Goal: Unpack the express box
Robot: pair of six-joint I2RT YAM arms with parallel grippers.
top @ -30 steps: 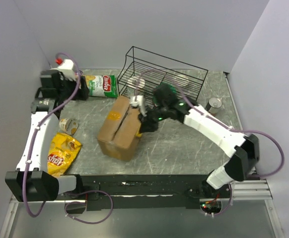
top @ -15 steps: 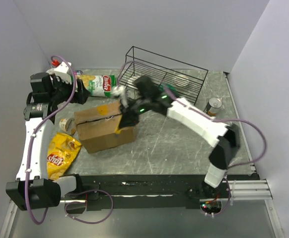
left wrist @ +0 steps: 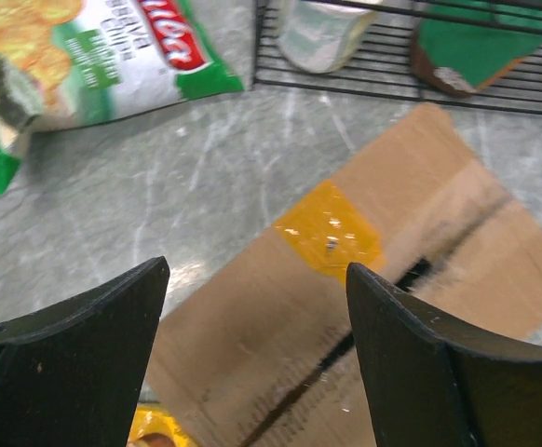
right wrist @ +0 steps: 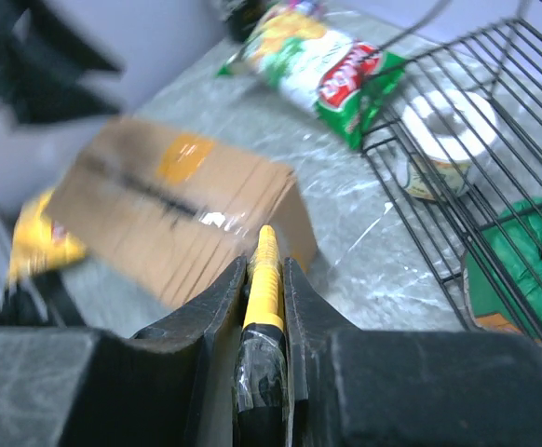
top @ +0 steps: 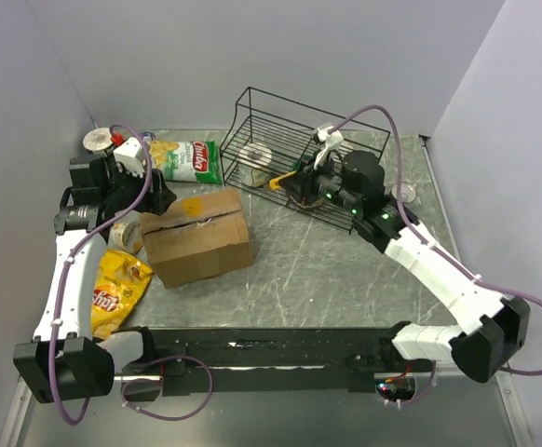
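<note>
Since half a second ago the right arm has come off the express box (top: 199, 238) and swung back to the wire basket (top: 318, 110). The left fingers (top: 158, 197) have moved in toward the box's far left corner, and the box lies about where it did.

From the top view, the box sits left of centre on the desk (top: 345, 270). Its flaps are flat, and there is a yellow tape patch near the far edge. The right fingers (top: 294, 183) hang at the basket's near side, clamped on a yellow-handled tool (top: 276, 183). A white roll (top: 253, 155) lies inside the basket. A green chips bag (top: 189, 160) lies just left of the basket, and a yellow chips bag (top: 113, 289) lies left of the box.

The left wrist view shows the left fingers (left wrist: 113, 317) spread wide apart above the box (left wrist: 392, 279), gripping nothing. A dark slit runs along the flap seam below the tape patch (left wrist: 327, 228). Beyond the box, the basket (left wrist: 373, 86) holds the white roll (left wrist: 322, 33) and a green packet (left wrist: 485, 47). The green bag (left wrist: 85, 65) lies outside the basket.

In the right wrist view, the right fingers (right wrist: 220, 303) are pressed together on the tool (right wrist: 264, 270). The tool's yellow tip points toward the box (right wrist: 178, 219), which is well clear of it. To the right, the basket (right wrist: 383, 140) contains the roll (right wrist: 443, 130) and the green packet (right wrist: 522, 261).
</note>
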